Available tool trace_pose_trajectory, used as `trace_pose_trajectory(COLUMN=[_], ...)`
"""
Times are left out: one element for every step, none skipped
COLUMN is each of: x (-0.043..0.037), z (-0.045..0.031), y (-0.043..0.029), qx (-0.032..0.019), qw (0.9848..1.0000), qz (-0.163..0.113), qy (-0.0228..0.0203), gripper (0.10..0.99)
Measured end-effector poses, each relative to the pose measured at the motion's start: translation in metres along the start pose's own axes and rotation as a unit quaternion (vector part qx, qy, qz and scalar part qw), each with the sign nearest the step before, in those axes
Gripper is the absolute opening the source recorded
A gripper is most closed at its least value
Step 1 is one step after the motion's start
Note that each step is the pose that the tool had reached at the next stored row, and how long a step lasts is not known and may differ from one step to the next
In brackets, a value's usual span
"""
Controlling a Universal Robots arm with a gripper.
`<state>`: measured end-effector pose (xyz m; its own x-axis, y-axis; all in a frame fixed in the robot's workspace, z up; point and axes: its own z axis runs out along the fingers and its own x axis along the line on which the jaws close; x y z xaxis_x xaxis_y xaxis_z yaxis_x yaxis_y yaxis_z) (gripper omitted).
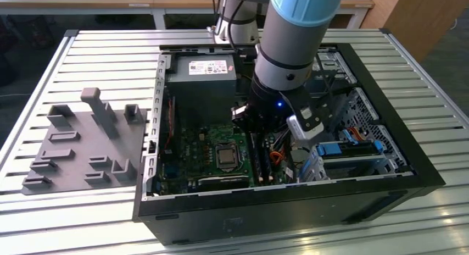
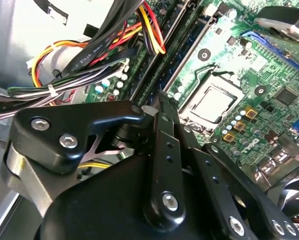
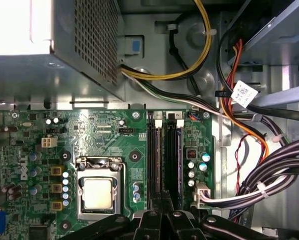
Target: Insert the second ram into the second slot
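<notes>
Standing on a slatted metal surface (image 1: 88,51) is an open computer case (image 1: 410,156), lying on its side. Pale wooden furniture and a wooden panel line the room behind it in the exterior view.

- Fixture plate (image 1: 81,150): grey, with upright pegs and blocks. It lies on the surface at the exterior view's left, just beside the case.
- Arm (image 1: 300,35): grey with a light blue joint cover. It reaches down into the case from above and hides much of the interior's middle.
- Claw (image 1: 253,120): black. Its fingers (image 2: 162,130) are drawn narrow and all but meet at the tips. It sits low over the memory slots (image 3: 155,160), also seen in the first wrist view (image 3: 162,222). Whether anything thin is pinched between the fingers cannot be told.
- Second ram: cannot be told apart from the dark slots beneath the claw. Both slots read as long dark strips side by side.

Contents of the case:
- Motherboard (image 3: 89,135): green, with the memory slots beside an open processor socket (image 3: 97,192) that has a metal frame.
- Power supply (image 1: 201,79): grey box with a pale label, at the far end of the case.
- Cable bundles (image 2: 89,55): black, yellow, orange and red. They run close past the claw on the side away from the socket.
- Drive bracket (image 1: 333,150): bright blue, in the bay at the exterior view's right.
</notes>
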<state>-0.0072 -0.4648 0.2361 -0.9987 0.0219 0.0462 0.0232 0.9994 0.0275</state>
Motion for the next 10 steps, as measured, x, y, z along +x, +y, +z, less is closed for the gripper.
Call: trace_pose_trajectory(x=[0.0001,0.0001,0.0002,0.0003,0.0005,0.0005,0.0005,0.0005,0.0005,0.0006], z=[-0.0007,-0.0010,-0.0013,-0.0019,-0.0025,-0.0030,-0.0033,-0.0036,-0.0036,-0.0042], y=[0.0000,0.0000,0.0001,0.0000,0.0001,0.0001,0.0001,0.0001,0.0002,0.0001], qx=[-0.0004,-0.0007,-0.0009,-0.0009,-0.0012,-0.0014,-0.0016,-0.0018,-0.0019,-0.0018], qw=[1.0000,1.0000,1.0000,1.0000,1.0000,1.0000,1.0000,1.0000,1.0000,1.0000], qz=[0.000,0.000,0.000,0.000,0.000,0.000,0.000,0.000,0.000,0.000], qy=[0.0000,0.0000,0.0000,0.0000,0.0000,0.0000,0.0000,0.0000,0.0000,0.0000], gripper=[0.106,0.106,0.106,0.106,0.106,0.106,0.106,0.106,0.106,0.106])
